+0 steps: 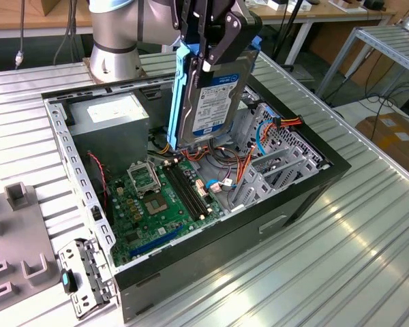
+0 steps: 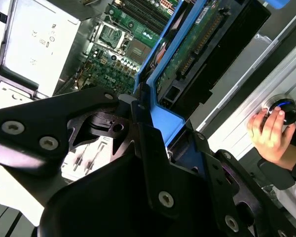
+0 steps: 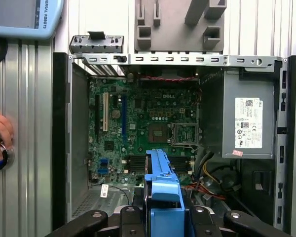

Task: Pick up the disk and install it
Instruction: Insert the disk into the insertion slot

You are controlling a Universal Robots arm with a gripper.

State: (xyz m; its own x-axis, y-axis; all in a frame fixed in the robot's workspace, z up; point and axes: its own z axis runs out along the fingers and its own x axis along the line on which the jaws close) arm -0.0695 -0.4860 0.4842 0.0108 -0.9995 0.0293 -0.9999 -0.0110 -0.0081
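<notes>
The disk (image 1: 215,102), a silver drive with a white, blue and black label and blue side rails, hangs on edge above the open computer case (image 1: 259,225). Its lower end is just over the motherboard (image 1: 163,197) and beside the metal drive cage (image 1: 276,160). My gripper (image 1: 215,58) is shut on the disk's upper end. In the second wrist view the disk (image 2: 187,44) runs away from the black fingers (image 2: 153,148), showing its green circuit side. In the first wrist view the blue rail of the disk (image 3: 163,187) stands over the motherboard (image 3: 138,123).
A grey power-supply box (image 1: 112,116) fills the case's far corner. Loose cables (image 1: 259,136) lie near the cage. A grey fixture (image 1: 13,225) and a metal bracket (image 1: 82,279) lie outside the case. A person's hand (image 2: 269,133) rests on a round knob (image 2: 284,107).
</notes>
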